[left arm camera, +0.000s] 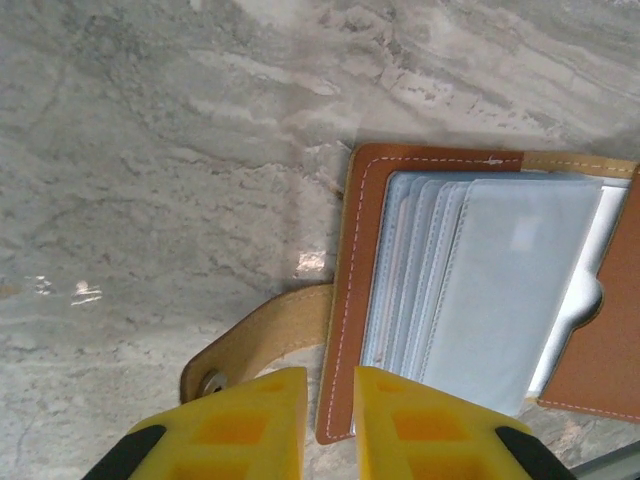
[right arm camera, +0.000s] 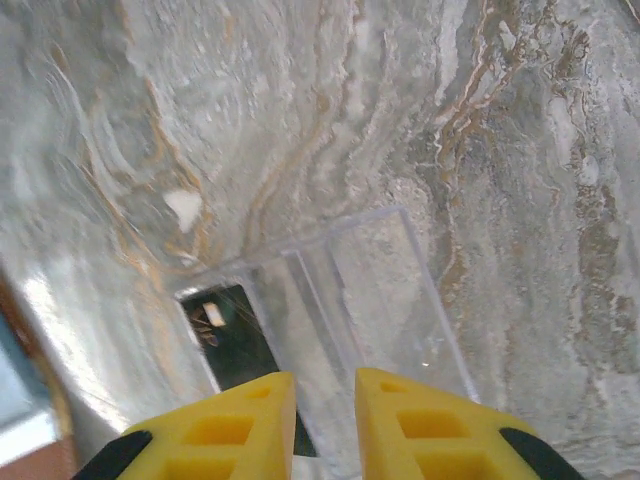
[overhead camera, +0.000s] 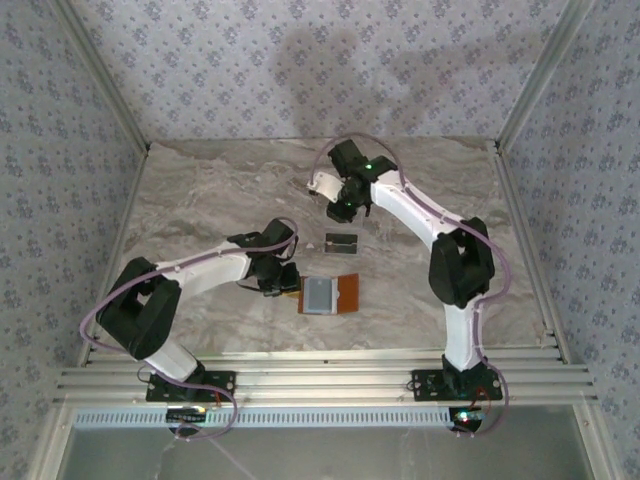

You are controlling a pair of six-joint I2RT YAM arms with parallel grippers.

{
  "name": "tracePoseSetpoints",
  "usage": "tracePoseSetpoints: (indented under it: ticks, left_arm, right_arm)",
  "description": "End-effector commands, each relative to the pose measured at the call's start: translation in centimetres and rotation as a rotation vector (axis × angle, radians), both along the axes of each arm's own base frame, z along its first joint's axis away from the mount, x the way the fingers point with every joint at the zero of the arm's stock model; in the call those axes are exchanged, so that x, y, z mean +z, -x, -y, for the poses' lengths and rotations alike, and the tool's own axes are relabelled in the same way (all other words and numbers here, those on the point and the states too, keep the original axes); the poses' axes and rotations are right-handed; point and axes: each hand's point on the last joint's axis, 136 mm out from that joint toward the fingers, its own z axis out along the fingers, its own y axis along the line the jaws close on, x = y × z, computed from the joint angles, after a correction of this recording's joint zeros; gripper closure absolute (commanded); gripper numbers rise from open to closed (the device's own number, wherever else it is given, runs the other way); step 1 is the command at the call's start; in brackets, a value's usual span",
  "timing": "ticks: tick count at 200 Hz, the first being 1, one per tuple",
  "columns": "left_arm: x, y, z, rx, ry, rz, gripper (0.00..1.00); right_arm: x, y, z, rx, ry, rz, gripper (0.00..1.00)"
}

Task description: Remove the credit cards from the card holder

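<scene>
With fingers (left arm camera: 240, 430) narrowly parted and empty on the left gripper (left arm camera: 330, 375) and right gripper (right arm camera: 325, 378), I aim to pin the open card holder (overhead camera: 330, 293), lying mid counter (overhead camera: 200, 210), by its strap (left arm camera: 260, 345) side, then draw the pale card (left arm camera: 590, 290) straight out

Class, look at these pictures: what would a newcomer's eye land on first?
The open brown card holder lies mid-table, its grey-blue sleeves fanned, beside the left gripper. Farther back, a dark card lies in a clear tray by the right gripper.
</scene>
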Motion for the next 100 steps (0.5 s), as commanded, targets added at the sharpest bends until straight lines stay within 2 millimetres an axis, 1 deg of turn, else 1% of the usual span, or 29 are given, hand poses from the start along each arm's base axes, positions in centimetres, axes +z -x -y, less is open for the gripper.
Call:
tracePoseSetpoints:
  ticks: [1, 35, 57, 70, 78, 90, 100]
  left_arm:
    - [0.6, -0.8, 1.4, -0.021, 0.055, 0.008, 0.8]
    - [0.0, -1.2, 1.3, -0.023, 0.052, -0.003, 0.82]
    - [-0.4, -1.2, 1.3, -0.026, 0.059, -0.013, 0.83]
    - [-0.7, -1.3, 1.3, -0.026, 0.061, -0.022, 0.83]
    - [-0.9, -1.3, 1.3, -0.025, 0.064, -0.025, 0.84]
    - [-1.2, -1.4, 1.2, -0.023, 0.065, -0.033, 0.84]
    - [-1.4, -1.5, 1.0, -0.02, 0.066, -0.038, 0.85]
  right_arm:
    - [1.0, 1.8, -1.2, -0.263, -0.215, -0.155, 0.75]
    - [0.5, 4.5, -1.2, -0.539, -0.427, -0.35, 0.81]
    - [0.3, 6.3, -1.7, -0.673, -0.576, -0.5, 0.81]
    - [-0.5, 7.4, -1.3, -0.764, -0.593, -0.574, 0.82]
    - [-0.9, 8.3, -1.5, -0.801, -0.598, -0.63, 0.83]
    - [-1.2, 9.6, -2.2, -0.788, -0.603, -0.694, 0.85]
    - [-1.5, 10.6, -2.7, -0.774, -0.585, -0.708, 0.85]
